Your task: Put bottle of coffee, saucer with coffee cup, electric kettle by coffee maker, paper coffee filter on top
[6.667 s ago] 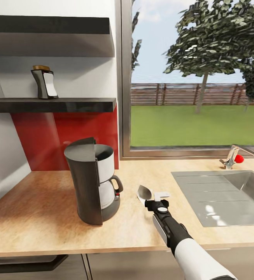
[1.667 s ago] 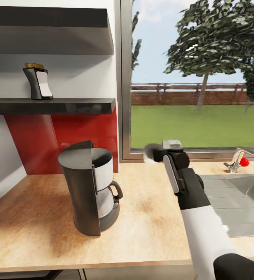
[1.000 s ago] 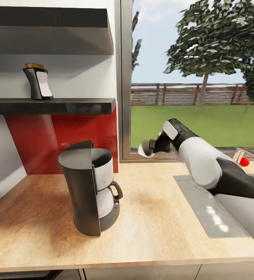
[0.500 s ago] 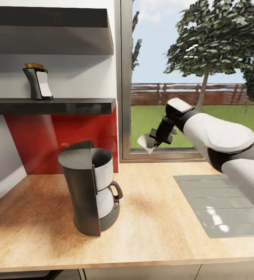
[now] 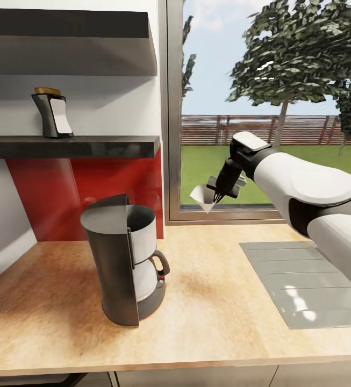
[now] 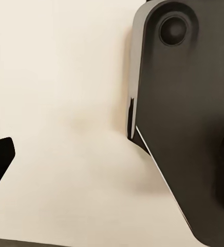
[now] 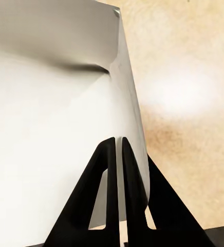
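A: Where's the paper filter (image 5: 200, 194)?

B: Centre frame, clamped in the right pincer (image 5: 216, 198), point down.

A: And the coffee maker (image 5: 126, 259)?

B: Lower left on the table (image 5: 213, 312); the right arm is nearer.

A window (image 5: 261, 107) at 1 o'clock shows a tree (image 5: 288, 59), fence (image 5: 207, 130) and lawn (image 5: 207, 177); red backsplash (image 5: 51, 188) at 9.
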You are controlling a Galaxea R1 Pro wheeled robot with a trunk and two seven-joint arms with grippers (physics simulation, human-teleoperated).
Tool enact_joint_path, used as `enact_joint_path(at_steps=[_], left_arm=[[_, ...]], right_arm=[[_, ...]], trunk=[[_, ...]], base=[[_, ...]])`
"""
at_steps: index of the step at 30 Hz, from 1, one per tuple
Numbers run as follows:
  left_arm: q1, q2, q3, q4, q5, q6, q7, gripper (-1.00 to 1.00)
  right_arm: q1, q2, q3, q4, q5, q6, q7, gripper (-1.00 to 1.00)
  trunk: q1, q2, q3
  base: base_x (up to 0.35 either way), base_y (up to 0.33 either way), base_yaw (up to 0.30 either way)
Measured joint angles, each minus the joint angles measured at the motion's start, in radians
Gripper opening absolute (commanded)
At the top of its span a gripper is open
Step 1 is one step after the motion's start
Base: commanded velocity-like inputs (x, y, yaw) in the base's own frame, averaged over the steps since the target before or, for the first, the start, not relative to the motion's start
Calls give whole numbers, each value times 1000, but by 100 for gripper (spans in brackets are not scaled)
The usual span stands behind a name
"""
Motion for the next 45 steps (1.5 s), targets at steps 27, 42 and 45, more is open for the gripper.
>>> enact_joint_path(at_steps=[27, 42, 45], left_arm=[[0, -1, 1, 0, 0, 2, -1, 100], [-2, -1, 1, -9, -3, 52, 5, 100], [-2, -1, 1, -9, -2, 52, 5, 100]], right_arm=[[-78, 9, 12, 7, 6, 4, -1, -100], [-79, 43, 10, 6, 5, 2, -2, -100], [-79, 50, 12, 6, 6, 2, -2, -100]], trunk=[[1, 0, 0], [0, 0, 2], [0, 0, 6]], base=[[-48, 0, 0], [-197, 22, 0], [-5, 1, 0]])
